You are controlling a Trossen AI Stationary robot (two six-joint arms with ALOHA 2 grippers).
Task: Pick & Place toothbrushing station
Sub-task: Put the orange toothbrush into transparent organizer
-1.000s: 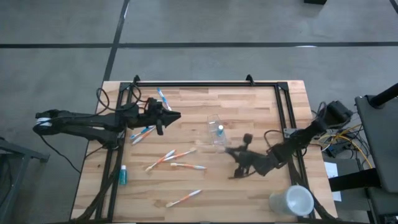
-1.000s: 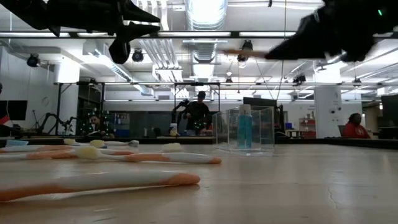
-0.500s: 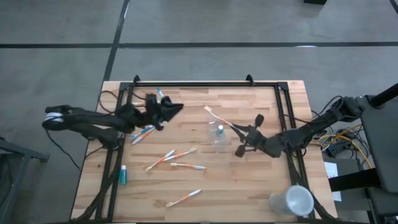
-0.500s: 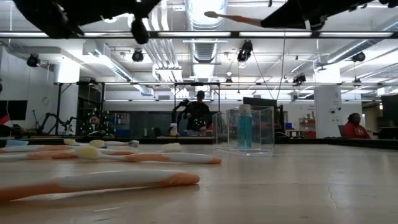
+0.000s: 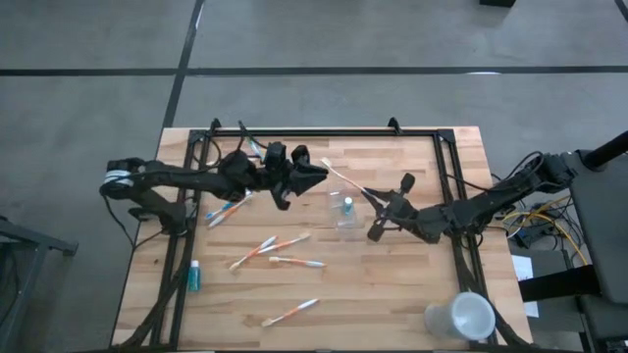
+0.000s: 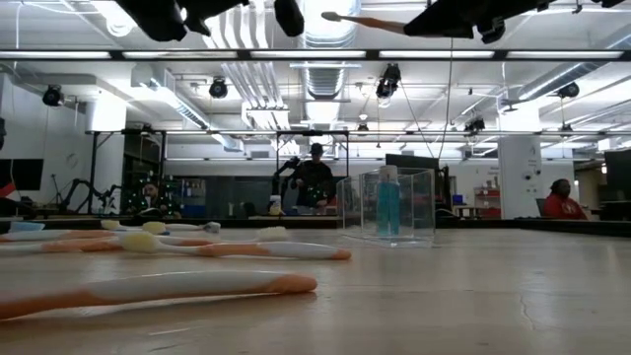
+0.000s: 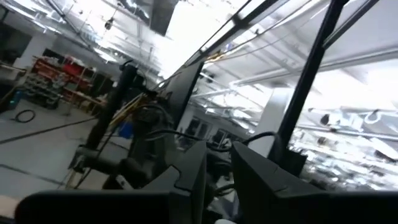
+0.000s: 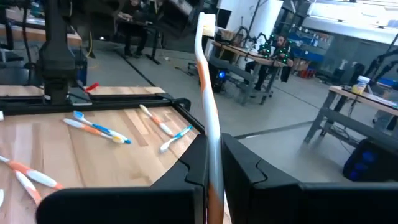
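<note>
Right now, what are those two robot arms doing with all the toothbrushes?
The right gripper is pinching an orange-and-white toothbrush and holding it up in the air near the clear cup, which has a small blue tube in it. The left gripper is up in the air too, close to the brush's head, holding nothing. Other toothbrushes lie on the wooden table.

Two dark jointed arms (black cables trailing), tapering dark fingers.
</note>
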